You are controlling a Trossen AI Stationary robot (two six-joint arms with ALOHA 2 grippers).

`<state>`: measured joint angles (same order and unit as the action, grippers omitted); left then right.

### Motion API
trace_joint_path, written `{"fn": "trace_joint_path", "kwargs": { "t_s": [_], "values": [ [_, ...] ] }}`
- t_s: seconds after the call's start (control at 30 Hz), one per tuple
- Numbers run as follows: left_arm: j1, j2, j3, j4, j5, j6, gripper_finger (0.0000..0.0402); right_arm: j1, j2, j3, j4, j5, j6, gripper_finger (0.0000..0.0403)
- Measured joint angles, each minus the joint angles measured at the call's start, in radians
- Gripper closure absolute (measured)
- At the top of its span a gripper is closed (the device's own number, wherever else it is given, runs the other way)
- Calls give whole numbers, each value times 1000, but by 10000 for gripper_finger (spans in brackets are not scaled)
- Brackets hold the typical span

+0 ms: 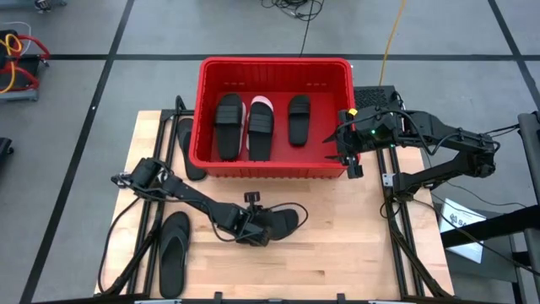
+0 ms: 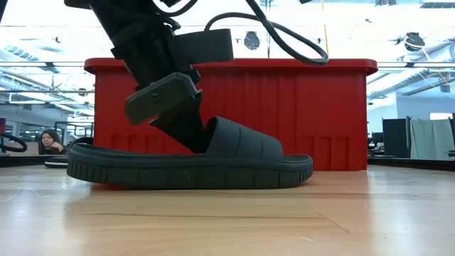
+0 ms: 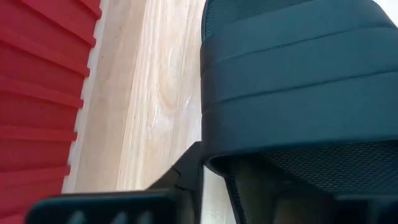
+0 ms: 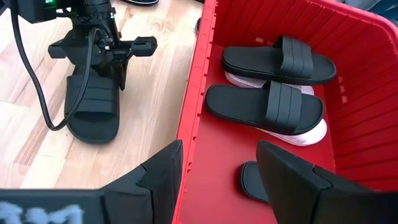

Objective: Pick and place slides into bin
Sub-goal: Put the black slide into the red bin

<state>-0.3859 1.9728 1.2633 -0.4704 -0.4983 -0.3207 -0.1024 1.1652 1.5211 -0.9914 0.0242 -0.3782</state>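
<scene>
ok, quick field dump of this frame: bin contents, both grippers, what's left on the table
bin: red, three slides inside, two with white soles
left gripper: down on a black slide on the table, one finger under its strap, slide not lifted
right gripper: open, at the bin's right wall, empty
table: black flip-flop front left, another slide left of bin

Bright, even overhead light washed out the ceiling in the low view; the left wrist view was blurred close-up.
</scene>
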Motion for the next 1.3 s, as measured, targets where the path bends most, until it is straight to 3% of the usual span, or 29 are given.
{"fn": "trace_joint_path", "kwargs": {
  "t_s": [0.17, 0.57, 0.97, 1.1, 1.3],
  "values": [
    [0, -1, -3, 10, 2, -11, 392, 0, 0, 0, 25, 0, 0, 206],
    [-3, -47, -5, -15, 123, -99, 399, 0, 0, 0, 40, 0, 0, 206],
    [-2, -294, -5, -118, 173, -77, 400, 0, 0, 0, 91, 0, 0, 206],
    [-2, -412, -5, -109, 128, -76, 400, 0, 0, 0, 92, -1, 0, 206],
    [5, -545, -3, -103, -81, -28, 401, 0, 0, 0, 92, -101, 28, 206]
  ]
}}
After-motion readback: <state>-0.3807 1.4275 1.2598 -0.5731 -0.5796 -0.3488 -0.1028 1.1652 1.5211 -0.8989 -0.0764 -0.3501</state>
